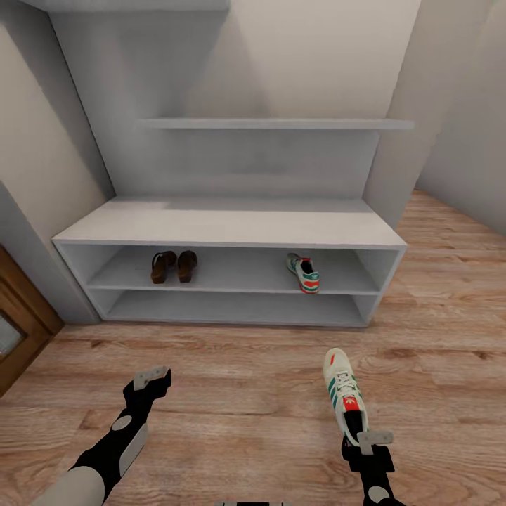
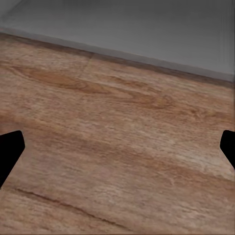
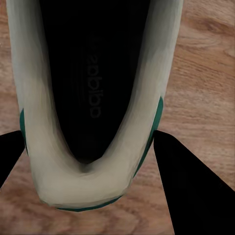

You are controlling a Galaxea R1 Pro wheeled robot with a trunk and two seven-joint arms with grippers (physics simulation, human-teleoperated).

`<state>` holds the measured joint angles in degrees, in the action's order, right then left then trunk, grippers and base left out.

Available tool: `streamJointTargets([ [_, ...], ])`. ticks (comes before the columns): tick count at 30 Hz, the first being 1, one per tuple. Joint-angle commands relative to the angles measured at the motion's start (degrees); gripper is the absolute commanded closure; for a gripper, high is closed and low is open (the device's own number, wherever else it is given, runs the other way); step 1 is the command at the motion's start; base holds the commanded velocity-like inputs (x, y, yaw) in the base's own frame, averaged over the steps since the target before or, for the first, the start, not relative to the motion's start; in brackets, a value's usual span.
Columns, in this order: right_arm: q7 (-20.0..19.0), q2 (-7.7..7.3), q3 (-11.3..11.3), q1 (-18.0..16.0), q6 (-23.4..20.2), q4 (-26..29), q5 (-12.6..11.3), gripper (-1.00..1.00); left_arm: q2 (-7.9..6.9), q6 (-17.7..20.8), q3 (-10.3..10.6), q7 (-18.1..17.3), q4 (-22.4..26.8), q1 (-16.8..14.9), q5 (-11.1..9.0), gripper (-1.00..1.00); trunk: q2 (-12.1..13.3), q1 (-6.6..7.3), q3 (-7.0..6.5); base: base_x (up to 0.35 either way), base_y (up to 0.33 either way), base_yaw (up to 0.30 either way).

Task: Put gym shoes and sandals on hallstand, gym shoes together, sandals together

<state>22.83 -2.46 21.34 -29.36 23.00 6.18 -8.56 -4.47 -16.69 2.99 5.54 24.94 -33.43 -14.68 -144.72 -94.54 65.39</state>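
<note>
The right gripper is clamped on the heel of 1 gym shoe, toe pointing away from the fingers toward the hallstand. The left gripper hangs empty, fingers apart, probably spare.

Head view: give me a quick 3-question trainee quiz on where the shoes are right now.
1. True or false: both sandals sit on the hallstand's upper open tier.
2. How many gym shoes are on the rack? A) none B) one C) two
3. Which gripper is at the heel of the gym shoe over the floor?

Key: 1 true. 2 B: one shoe on the tier, the other off it. 3 right gripper.
</note>
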Motion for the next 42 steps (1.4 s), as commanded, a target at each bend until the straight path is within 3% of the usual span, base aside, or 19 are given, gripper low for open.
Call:
streamJointTargets([
  [1,0.02,0.0,0.02,0.0,0.02,-0.01,-0.05,1.0,0.0,-0.55,0.0,0.0,-0.02,0.0,0.0,-1.0,0.0,0.0,0.0,-0.049,0.108,0.0],
  [18,0.02,0.0,0.02,0.01,0.02,-0.03,-0.05,1.0,0.08,-1.49,0.08,0.0,0.02,-0.03,0.0,-1.0,0.0,0.0,0.0,-0.109,0.266,0.0],
  [32,-0.07,-0.09,0.03,0.06,-0.28,-0.21,0.1,1.0,0.33,-1.49,0.17,0.16,0.18,-0.05,-0.18,-1.0,0.0,0.0,0.0,-0.006,0.023,0.0],
  [35,-2.43,-0.22,0.02,-0.12,-0.74,0.22,0.16,1.0,0.73,-1.42,0.09,0.18,-0.4,-0.03,-0.3,-1.0,0.0,0.0,0.0,0.0,0.0,0.0],
  [40,-5.3,-1.34,0.02,-1.73,-10.03,6.65,0.26,1.0,1.94,-1.82,0.43,-0.08,-3.13,-0.02,0.21,-1.0,0.0,0.0,0.0,0.0,0.0,0.0],
  [41,-5.52,-1.67,0.0,-1.89,-11.87,8.24,0.27,1.0,2.01,-2.21,0.83,-0.34,-3.55,-0.03,0.62,-1.0,0.0,0.0,0.0,0.0,0.0,0.0],
  [42,-5.83,-2.37,-0.02,-2.13,-14.6,11.58,0.28,1.0,1.79,-3.99,2.44,-2.21,-5.11,-0.04,2.26,-1.0,0.0,0.0,0.0,0.0,0.0,0.0],
])
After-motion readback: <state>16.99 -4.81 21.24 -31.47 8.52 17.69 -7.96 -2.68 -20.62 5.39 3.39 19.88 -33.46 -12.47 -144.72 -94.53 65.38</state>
